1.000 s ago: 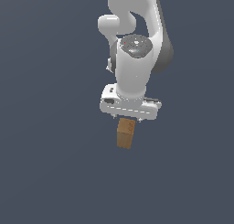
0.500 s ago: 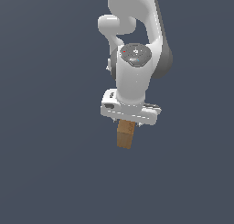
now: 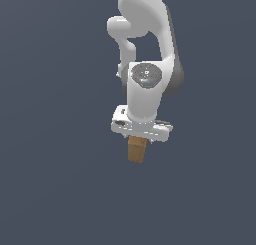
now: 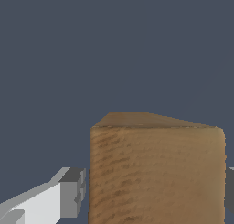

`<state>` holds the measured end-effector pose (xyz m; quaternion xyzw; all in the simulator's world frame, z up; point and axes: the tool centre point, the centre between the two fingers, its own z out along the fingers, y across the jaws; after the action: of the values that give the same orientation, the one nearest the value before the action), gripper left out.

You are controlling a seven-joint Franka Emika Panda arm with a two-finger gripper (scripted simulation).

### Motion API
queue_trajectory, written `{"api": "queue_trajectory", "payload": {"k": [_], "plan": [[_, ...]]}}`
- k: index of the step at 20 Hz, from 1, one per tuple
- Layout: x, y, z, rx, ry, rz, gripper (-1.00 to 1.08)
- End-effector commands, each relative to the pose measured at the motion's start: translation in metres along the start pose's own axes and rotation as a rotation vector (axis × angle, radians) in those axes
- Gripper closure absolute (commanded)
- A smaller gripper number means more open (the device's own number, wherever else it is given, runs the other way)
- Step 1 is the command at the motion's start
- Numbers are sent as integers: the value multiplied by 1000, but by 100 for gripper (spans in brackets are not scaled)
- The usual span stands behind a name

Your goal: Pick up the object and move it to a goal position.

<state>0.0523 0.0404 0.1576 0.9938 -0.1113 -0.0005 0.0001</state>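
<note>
The object, a small tan-brown wood-look block (image 3: 136, 151), stands upright just below the white gripper (image 3: 137, 144) in the middle of the exterior view. Only its lower part shows under the hand. In the wrist view the block (image 4: 155, 168) nearly fills the space between the two grey fingertips (image 4: 73, 191), one on each side, with the second fingertip barely showing at the picture's edge. The gripper (image 4: 153, 195) is still open around the block. No goal marker shows in either view.
The white arm (image 3: 147, 84) rises above the gripper to the top of the exterior view. Around it there is only a plain dark blue-grey background, with no other object, edge or shadow to see.
The gripper has moved slightly lower over the block in the exterior view. The arm's upper links have shifted a little. The block has not moved.
</note>
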Motion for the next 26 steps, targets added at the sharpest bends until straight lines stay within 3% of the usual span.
{"api": "queue_trajectory", "payload": {"k": [1, 7, 8, 20, 26], "plan": [[0, 0, 10, 0, 1, 1, -92], [1, 0, 15, 0, 1, 1, -92], [1, 0, 15, 0, 1, 1, 108], [1, 1, 14, 0, -1, 1, 108], [5, 26, -5, 0, -1, 1, 108]]}}
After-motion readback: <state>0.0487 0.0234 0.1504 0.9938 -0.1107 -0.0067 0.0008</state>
